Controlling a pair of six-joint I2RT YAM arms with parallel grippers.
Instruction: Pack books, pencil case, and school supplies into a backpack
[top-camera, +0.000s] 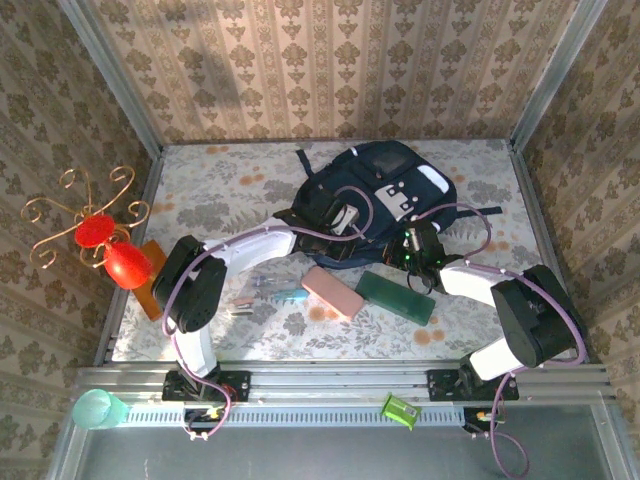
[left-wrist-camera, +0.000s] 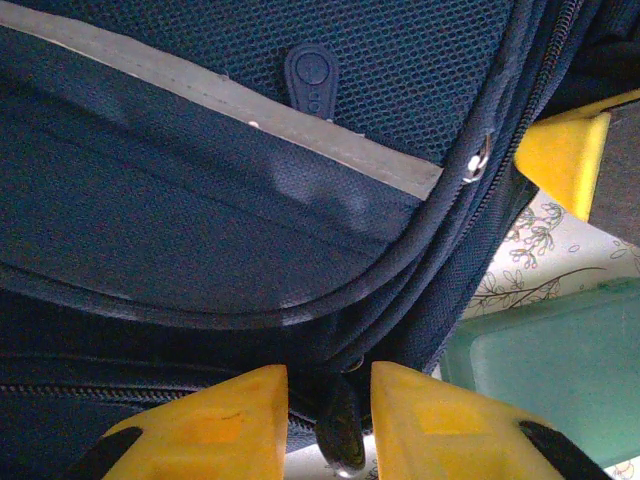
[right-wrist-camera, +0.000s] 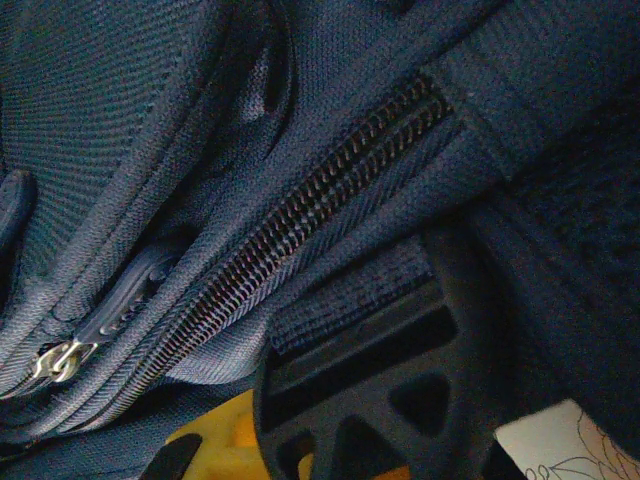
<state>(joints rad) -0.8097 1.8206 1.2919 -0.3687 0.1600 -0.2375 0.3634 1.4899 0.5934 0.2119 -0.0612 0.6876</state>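
— Progress on packing?
— Early, in my judgement. The backpack (top-camera: 385, 195) lies at upper centre, and the zip I can see is closed. The pencil case (top-camera: 332, 292), a green flat box (top-camera: 395, 297) and the pens (top-camera: 262, 293) lie unpacked on the surface (top-camera: 210, 190) just below it.
— Pincers?
— The left pincer (left-wrist-camera: 328, 390) straddles a zip tab (left-wrist-camera: 340, 440); whether it grips, I cannot tell. The right pincer (top-camera: 418, 250) is clenched at the backpack's lower edge.
— Surroundings?
— Floral surface, patterned wallpaper (top-camera: 330, 60), red ornament (top-camera: 100, 235) at left.

Navy backpack (right-wrist-camera: 130, 110) fabric — zip (right-wrist-camera: 300, 225) diagonal, puller (right-wrist-camera: 62, 360) lower left
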